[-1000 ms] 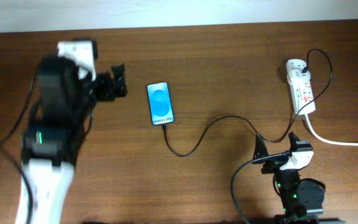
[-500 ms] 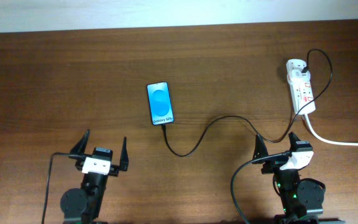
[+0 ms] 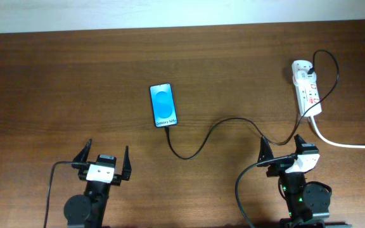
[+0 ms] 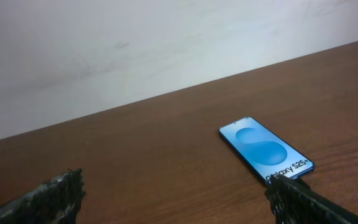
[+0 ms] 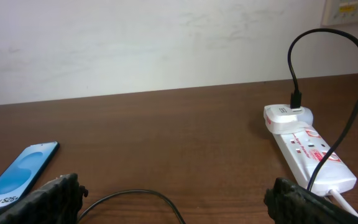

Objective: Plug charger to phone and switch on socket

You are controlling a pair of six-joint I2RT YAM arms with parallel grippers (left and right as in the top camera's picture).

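Note:
The phone (image 3: 163, 105) lies face up at mid table with its blue screen lit; it also shows in the left wrist view (image 4: 265, 146) and the right wrist view (image 5: 18, 173). The charger cable (image 3: 201, 140) runs from the phone's near end across the table and up to the white adapter on the socket (image 3: 307, 88), which also shows in the right wrist view (image 5: 308, 142). My left gripper (image 3: 104, 162) is open and empty at the front left, short of the phone. My right gripper (image 3: 282, 149) is open and empty at the front right, over the cable.
A thick white cord (image 3: 344, 143) leaves the socket toward the right edge. A white wall (image 4: 166, 43) stands behind the table's far edge. Black arm cables loop near both arm bases at the front.
The left arm has pulled back from beside the phone to the front left edge, then shifted slightly. The right arm, phone, cable and socket have not moved.

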